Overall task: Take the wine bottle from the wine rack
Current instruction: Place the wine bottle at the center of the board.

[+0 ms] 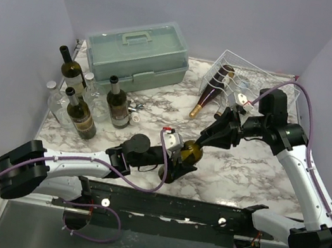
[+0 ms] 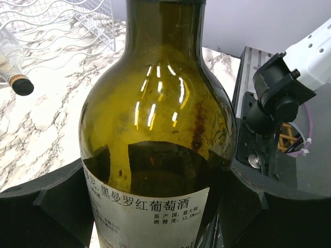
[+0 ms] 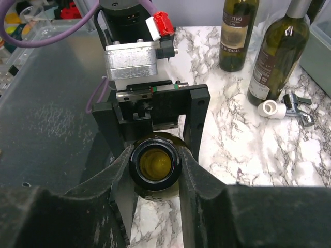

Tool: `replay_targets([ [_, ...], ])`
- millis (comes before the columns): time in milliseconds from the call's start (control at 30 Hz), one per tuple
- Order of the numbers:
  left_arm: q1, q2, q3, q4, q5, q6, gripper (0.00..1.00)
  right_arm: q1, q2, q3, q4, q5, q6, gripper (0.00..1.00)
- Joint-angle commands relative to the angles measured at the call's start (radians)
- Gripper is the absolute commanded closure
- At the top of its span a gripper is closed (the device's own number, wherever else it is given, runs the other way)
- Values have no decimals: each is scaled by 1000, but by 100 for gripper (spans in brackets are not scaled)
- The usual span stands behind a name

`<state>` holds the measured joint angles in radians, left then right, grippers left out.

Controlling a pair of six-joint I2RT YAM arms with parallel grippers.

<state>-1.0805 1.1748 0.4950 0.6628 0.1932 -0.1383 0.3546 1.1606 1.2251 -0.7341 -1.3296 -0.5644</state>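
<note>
Probably heavy, slick and fragile, the wine bottle (image 1: 190, 151) hung near the wine rack (image 1: 252, 72), the left gripper (image 1: 179, 158) clamping its body and the right gripper (image 3: 155, 165) its neck.

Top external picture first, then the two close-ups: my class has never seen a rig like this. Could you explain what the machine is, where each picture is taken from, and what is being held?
This is a robot with two arms bolted to the near edge of a marble table. The top picture looks down from above and behind them: the left arm is on the left, the right arm on the right. Each close-up comes from a camera on one wrist, looking along that arm's jaws. Both arms grip one olive-green wine bottle between them: the left jaws clamp its body, the right jaws its mouth. Behind stands the white wire wine rack, with another dark bottle lying in it. At the back left are a grey-green toolbox and several standing bottles.
</note>
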Motion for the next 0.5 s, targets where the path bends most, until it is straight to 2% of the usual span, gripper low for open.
replay_targets([
  [0, -2, -7, 19, 122, 13, -29, 69, 7, 0, 32, 36, 0, 35, 100],
  [67, -2, -15, 14, 123, 15, -38, 43, 6, 8, 55, 52, 10, 58, 100],
  [133, -2, -29, 5, 124, 15, -45, 21, 7, 21, 84, 56, 26, 71, 100],
  [200, 0, -46, -5, 124, 6, -62, 6, 7, 36, 108, 60, 44, 84, 100],
  [233, -1, -54, -12, 123, -2, -66, 2, 7, 44, 117, 65, 51, 91, 100],
  [467, 13, -121, -63, 118, -34, -57, 1, 7, 74, 131, 128, 81, 145, 100],
])
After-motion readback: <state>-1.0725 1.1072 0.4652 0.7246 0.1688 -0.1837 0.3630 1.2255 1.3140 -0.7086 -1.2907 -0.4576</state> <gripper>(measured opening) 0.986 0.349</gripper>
